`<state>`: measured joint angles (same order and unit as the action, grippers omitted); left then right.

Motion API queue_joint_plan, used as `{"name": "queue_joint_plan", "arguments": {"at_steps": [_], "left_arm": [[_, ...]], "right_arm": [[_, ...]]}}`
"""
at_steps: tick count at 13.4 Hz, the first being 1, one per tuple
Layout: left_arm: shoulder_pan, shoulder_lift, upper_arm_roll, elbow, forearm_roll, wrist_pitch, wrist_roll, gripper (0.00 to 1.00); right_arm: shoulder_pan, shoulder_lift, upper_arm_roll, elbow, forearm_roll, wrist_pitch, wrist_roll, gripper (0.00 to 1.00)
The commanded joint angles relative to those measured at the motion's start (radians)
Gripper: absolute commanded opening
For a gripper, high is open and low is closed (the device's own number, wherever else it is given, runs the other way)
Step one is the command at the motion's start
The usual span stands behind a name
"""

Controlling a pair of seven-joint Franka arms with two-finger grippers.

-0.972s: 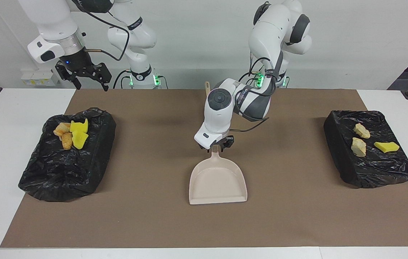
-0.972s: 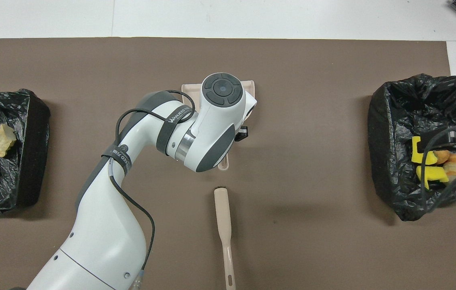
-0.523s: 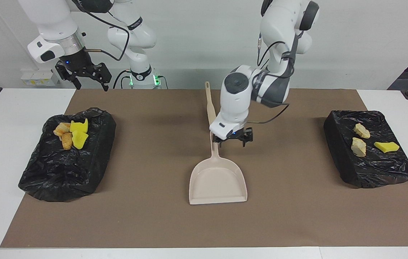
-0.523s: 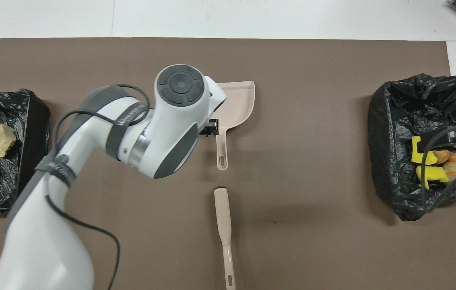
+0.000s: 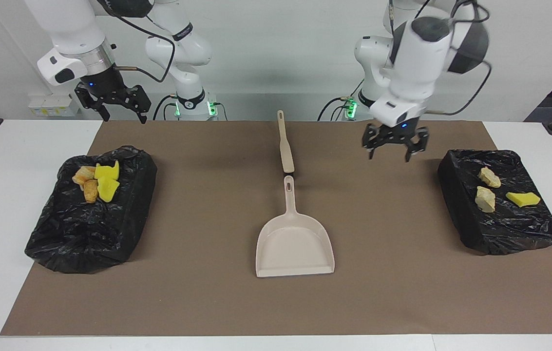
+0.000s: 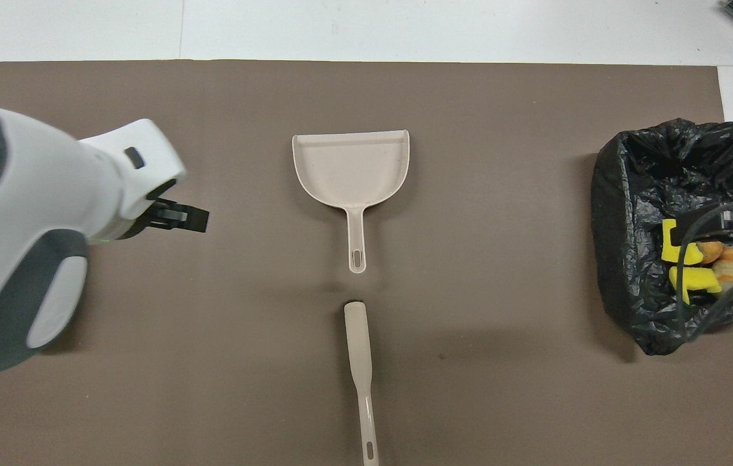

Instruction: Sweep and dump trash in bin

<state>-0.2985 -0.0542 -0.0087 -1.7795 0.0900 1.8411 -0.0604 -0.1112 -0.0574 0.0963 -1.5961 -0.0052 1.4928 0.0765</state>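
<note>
The beige plastic dustpan (image 5: 295, 243) lies flat in the middle of the brown paper mat (image 5: 207, 302), handle pointing toward the robots, nothing in its pan. In line with that handle and nearer the robots sits the slim beige plastic brush (image 5: 284, 142), a small gap between the two.

The left gripper (image 5: 392, 143) hangs in the air over bare mat — between the brush and the black-bagged bin at the left arm's end (image 5: 500, 204) — with its fingers spread apart and nothing between them. In the overhead view only one dark tip (image 6: 180, 218) pokes out from under the white wrist.

The trash is all binned. Three chunks rest on the plastic of that left-end bin: two pale beige foam pieces (image 5: 485, 199) and one flat bright yellow piece (image 5: 523, 198). The other black-bagged bin (image 5: 90, 214), at the right arm's end, holds the rest — yellow chunks (image 5: 106, 181) and orange-brown ones (image 5: 85, 183) clustered at its robot-side edge.

The right gripper (image 5: 119, 108) waits high above the table edge near that bin, fingers splayed open, empty.
</note>
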Motion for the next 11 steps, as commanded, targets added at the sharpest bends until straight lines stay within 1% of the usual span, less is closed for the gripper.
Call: {"name": "queue_joint_plan", "arguments": {"at_steps": [1, 3, 5, 7, 9, 11], "left_arm": [[0.088, -0.035, -0.004, 0.087, -0.004, -0.116, 0.160, 1.00], [0.154, -0.013, -0.002, 0.231, -0.039, -0.256, 0.259, 1.00], [0.195, 0.000, -0.002, 0.299, -0.059, -0.357, 0.271, 1.00], [0.209, 0.019, 0.001, 0.380, -0.075, -0.417, 0.269, 1.00], [0.231, 0.040, -0.002, 0.422, -0.075, -0.447, 0.267, 1.00], [0.228, 0.030, -0.002, 0.417, -0.076, -0.442, 0.268, 1.00]], "right_arm": [[-0.008, 0.005, 0.005, 0.011, 0.022, 0.004, 0.016, 1.00], [-0.008, 0.005, 0.005, 0.011, 0.021, 0.006, 0.016, 1.00], [-0.008, 0.005, 0.005, 0.011, 0.021, 0.004, 0.016, 1.00], [-0.008, 0.005, 0.005, 0.011, 0.021, 0.006, 0.016, 1.00], [-0.008, 0.005, 0.005, 0.011, 0.021, 0.006, 0.016, 1.00], [-0.008, 0.005, 0.005, 0.011, 0.022, 0.006, 0.016, 1.00]]}}
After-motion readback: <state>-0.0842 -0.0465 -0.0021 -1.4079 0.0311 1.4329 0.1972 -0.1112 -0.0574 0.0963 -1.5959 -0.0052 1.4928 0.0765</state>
